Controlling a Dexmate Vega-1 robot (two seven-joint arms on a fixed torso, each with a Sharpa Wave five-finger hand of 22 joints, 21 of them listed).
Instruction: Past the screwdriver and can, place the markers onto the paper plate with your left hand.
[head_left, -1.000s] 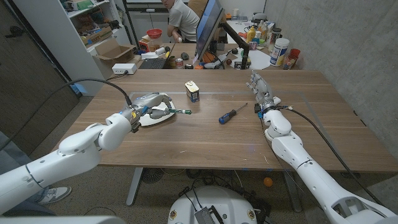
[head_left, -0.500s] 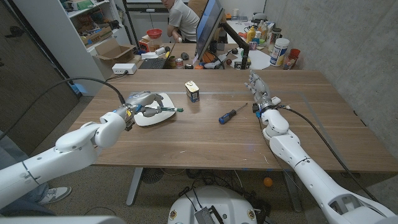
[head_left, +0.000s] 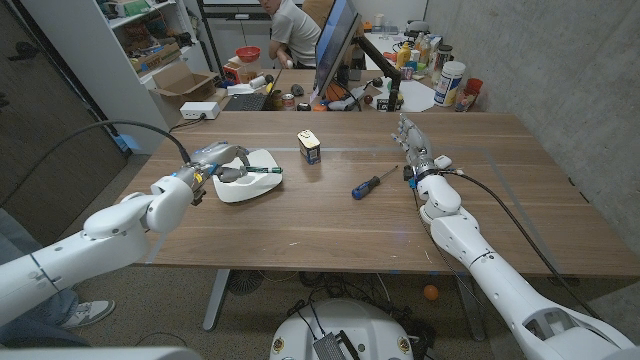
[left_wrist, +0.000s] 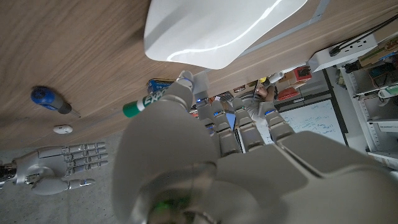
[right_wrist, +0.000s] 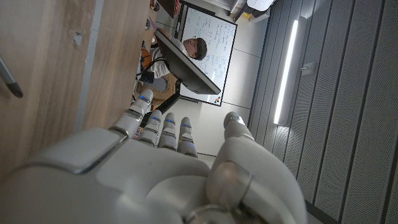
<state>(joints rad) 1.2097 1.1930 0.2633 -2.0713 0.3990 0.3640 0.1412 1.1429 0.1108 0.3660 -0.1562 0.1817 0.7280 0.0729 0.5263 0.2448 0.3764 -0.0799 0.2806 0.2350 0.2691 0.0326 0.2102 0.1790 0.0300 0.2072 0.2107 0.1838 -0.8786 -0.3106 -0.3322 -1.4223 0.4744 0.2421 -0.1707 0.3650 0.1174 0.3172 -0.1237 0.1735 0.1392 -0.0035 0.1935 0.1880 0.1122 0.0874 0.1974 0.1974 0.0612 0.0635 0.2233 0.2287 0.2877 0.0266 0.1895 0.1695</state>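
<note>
The left robot hand (head_left: 218, 165) pinches a marker (head_left: 258, 171), while the right robot hand (head_left: 414, 140) stands with fingers extended, holding nothing.

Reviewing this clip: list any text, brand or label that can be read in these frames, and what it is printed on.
"EXPO", partly covered: on the green marker that the left hand holds.
Can: label too small to read.
Whiteboard behind the table: handwriting too blurred to read.

Matt wooden table (head_left: 330, 225); smooth white paper plate (head_left: 245, 188); glossy robot hand (head_left: 212, 165)
</note>
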